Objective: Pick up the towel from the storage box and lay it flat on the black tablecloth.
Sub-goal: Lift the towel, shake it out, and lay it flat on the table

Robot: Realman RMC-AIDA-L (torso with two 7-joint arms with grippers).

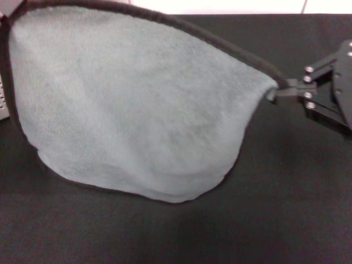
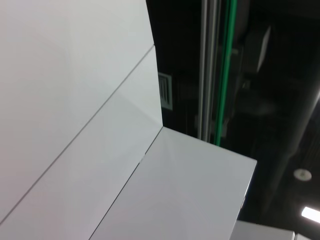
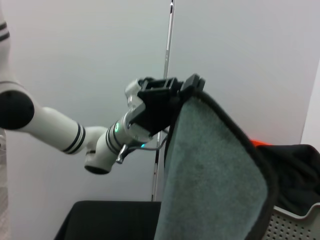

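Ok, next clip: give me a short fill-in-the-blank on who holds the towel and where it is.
1. The towel is held stretched by ____ grippers.
2. The right gripper pinches the towel at a ____.
3. The towel hangs over the ____ tablecloth.
4. In the right wrist view, the storage box sits ____ the hanging towel.

Missing words: two; corner; black; behind

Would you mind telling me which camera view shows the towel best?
The head view: nearly the whole towel hangs spread there. The right wrist view shows only one hanging corner, gripped by the left gripper. The left wrist view shows none.
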